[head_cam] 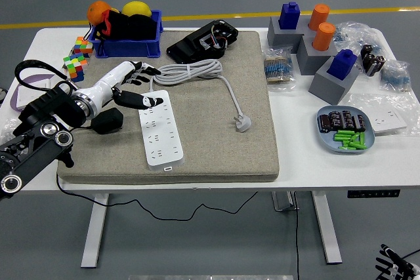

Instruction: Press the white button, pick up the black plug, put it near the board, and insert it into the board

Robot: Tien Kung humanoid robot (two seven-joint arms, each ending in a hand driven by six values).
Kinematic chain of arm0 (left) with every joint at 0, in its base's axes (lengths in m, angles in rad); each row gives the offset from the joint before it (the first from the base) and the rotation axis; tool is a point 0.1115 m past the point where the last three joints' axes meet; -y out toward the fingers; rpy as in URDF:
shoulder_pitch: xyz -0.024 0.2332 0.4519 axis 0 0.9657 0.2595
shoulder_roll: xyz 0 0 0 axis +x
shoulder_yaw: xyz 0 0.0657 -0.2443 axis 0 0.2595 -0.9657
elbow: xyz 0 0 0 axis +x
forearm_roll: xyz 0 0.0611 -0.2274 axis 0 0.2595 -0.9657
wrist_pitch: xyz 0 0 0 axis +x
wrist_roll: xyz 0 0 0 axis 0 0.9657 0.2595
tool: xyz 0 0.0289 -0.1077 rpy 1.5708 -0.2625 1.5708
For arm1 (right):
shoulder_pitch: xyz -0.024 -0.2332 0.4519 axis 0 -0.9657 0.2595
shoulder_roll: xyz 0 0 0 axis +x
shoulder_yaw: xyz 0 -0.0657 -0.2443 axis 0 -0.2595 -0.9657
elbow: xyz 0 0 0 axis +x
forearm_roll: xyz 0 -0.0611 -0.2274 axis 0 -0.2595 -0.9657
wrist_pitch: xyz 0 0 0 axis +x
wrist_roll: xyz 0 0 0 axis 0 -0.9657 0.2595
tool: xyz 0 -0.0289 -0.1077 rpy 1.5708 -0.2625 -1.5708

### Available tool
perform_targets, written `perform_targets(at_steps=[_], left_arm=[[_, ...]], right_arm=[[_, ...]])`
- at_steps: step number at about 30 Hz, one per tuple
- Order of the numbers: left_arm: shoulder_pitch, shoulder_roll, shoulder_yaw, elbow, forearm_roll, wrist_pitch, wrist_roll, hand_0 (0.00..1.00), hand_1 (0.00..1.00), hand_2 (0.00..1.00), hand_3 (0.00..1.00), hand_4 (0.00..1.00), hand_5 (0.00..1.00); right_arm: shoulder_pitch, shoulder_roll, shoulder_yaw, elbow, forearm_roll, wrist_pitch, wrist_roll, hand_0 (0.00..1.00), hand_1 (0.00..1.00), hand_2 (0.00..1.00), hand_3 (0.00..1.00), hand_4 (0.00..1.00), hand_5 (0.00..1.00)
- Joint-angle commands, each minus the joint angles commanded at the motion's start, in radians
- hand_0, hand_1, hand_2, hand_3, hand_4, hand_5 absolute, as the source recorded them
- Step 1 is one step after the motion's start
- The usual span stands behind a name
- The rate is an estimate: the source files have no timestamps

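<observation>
White power strip (159, 130) lies on the grey mat (216, 142), and my left hand (131, 83) hovers over its far end, fingers loosely spread and holding nothing, one dark fingertip (155, 102) touching the strip's top where I judge the button sits. So I take the pressing as under way. What looks like the black plug (107, 121) rests just left of the strip, beneath my forearm, not yet picked up; moving and inserting it remain.

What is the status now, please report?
Left robot hand open, fingers at far end of white power strip. Right robot hand at bottom right of view, empty. Black plug lies on mat beside strip, not grasped. Nothing blocks sockets.
</observation>
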Motion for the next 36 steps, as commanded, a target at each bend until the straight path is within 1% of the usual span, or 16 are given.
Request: perform_targets(at_steps=[2,5,6,8,11,12,14,16,17,18,22,30,33,35,36], left_arm=[[-0.014,-0.003,0.019,0.007,-0.008,-0.003,0.011,0.202,0.321,0.303,0.800,0.598,0.002],[-0.049,-0.011,0.063,0.025,-0.033,-0.017,0.051,0.202,0.321,0.303,0.800,0.598,0.002],[-0.063,-0.016,0.078,0.033,-0.044,-0.025,0.073,0.092,0.128,0.183,0.815,0.586,0.002],[-0.082,-0.023,0.096,0.045,-0.063,-0.033,0.106,0.092,0.128,0.183,0.815,0.586,0.002],[-0.112,-0.043,0.118,0.073,-0.101,-0.048,0.187,0.092,0.128,0.183,0.815,0.586,0.002],[-0.120,-0.050,0.124,0.084,-0.111,-0.052,0.216,0.017,0.060,0.115,0.758,0.543,0.002],[-0.137,-0.064,0.135,0.107,-0.127,-0.059,0.271,0.017,0.060,0.115,0.758,0.543,0.002],[-0.148,-0.076,0.144,0.125,-0.133,-0.064,0.309,0.017,0.060,0.115,0.758,0.543,0.002],[-0.152,-0.080,0.146,0.131,-0.132,-0.065,0.317,0.017,0.060,0.115,0.758,0.543,0.002],[-0.159,-0.087,0.150,0.140,-0.131,-0.067,0.317,0.004,0.058,0.109,0.765,0.507,0.002],[-0.170,-0.102,0.148,0.160,-0.132,-0.066,0.317,0.004,0.058,0.109,0.765,0.507,0.002],[-0.187,-0.120,0.149,0.201,-0.122,-0.065,0.317,0.002,0.050,0.106,0.765,0.503,0.002],[-0.198,-0.127,0.159,0.227,-0.096,-0.065,0.317,0.002,0.050,0.106,0.765,0.503,0.002],[-0.205,-0.129,0.165,0.244,-0.100,-0.066,0.317,0.002,0.050,0.106,0.765,0.503,0.002],[-0.208,-0.130,0.167,0.251,-0.100,-0.067,0.317,0.002,0.049,0.105,0.763,0.480,0.002]], right_arm=[[0.000,0.000,-0.001,0.000,0.001,0.000,0.000,0.777,0.665,0.645,0.629,0.715,0.477],[0.000,0.001,-0.003,0.000,0.003,0.000,-0.001,0.777,0.665,0.645,0.629,0.715,0.477],[0.001,0.001,-0.004,0.000,0.004,0.000,-0.001,0.777,0.665,0.645,0.629,0.715,0.477],[0.002,0.002,-0.008,0.000,0.007,0.000,0.001,0.777,0.665,0.645,0.629,0.715,0.477],[0.004,0.002,-0.010,0.000,0.008,-0.001,0.001,0.777,0.665,0.645,0.629,0.715,0.477],[0.005,0.002,-0.011,0.000,0.009,-0.001,0.001,0.777,0.665,0.645,0.629,0.715,0.477],[0.005,0.002,-0.012,0.000,0.009,-0.001,0.001,0.777,0.665,0.645,0.629,0.715,0.477],[0.006,0.002,-0.014,0.000,0.010,-0.001,0.000,0.777,0.665,0.645,0.629,0.715,0.477],[0.006,0.002,-0.015,0.000,0.010,-0.001,0.000,0.777,0.665,0.645,0.629,0.715,0.477],[0.006,0.001,-0.016,0.000,0.010,-0.002,0.001,0.777,0.665,0.645,0.629,0.715,0.477],[0.007,-0.001,-0.020,0.000,0.011,-0.002,-0.001,0.777,0.665,0.645,0.629,0.715,0.477],[0.009,-0.005,-0.032,0.000,0.015,-0.003,-0.003,0.777,0.665,0.645,0.629,0.715,0.477],[0.010,-0.007,-0.035,0.000,0.017,-0.003,-0.005,0.777,0.665,0.645,0.629,0.715,0.477],[0.010,-0.008,-0.038,0.000,0.018,-0.003,-0.005,0.777,0.665,0.645,0.629,0.715,0.477],[0.010,-0.009,-0.039,0.000,0.018,-0.004,-0.006,0.777,0.665,0.645,0.629,0.716,0.477]])
